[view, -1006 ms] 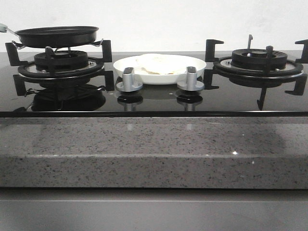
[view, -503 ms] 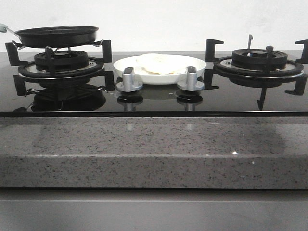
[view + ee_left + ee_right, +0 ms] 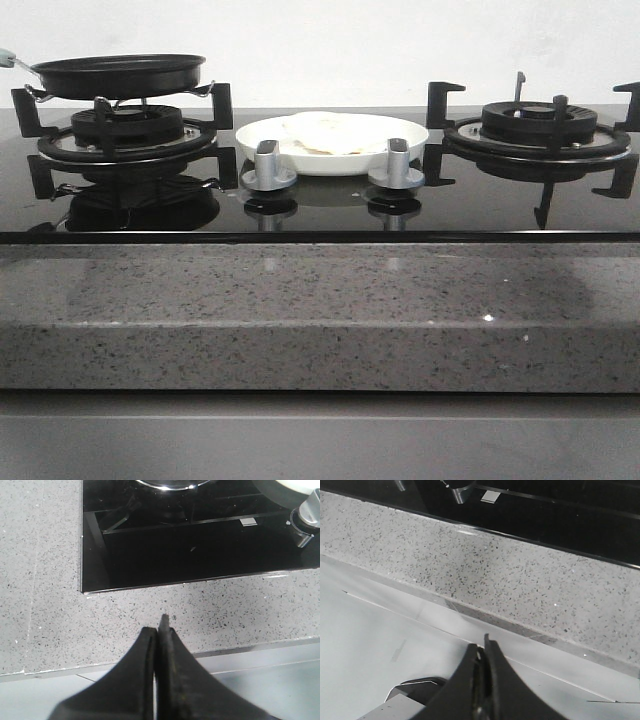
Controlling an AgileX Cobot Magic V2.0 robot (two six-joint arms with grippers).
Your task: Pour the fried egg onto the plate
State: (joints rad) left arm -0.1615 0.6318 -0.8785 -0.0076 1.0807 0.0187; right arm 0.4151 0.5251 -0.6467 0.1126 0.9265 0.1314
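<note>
While on the plate (image 3: 405, 140), fried egg (image 3: 325, 132).

Speckled granite counter (image 3: 320, 300) carries black glass hob (image 3: 320, 205)

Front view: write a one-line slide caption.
Pale fried egg rests on the round glossy white plate between two burners; the black frying pan sits on the left burner.

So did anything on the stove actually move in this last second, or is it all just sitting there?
Nothing visibly changed. The fried egg lies on the plate between the burners, the black pan sits on the left burner, and no arm enters the front view. Both grippers, left and right, are shut and empty, back over the counter's edge.
</note>
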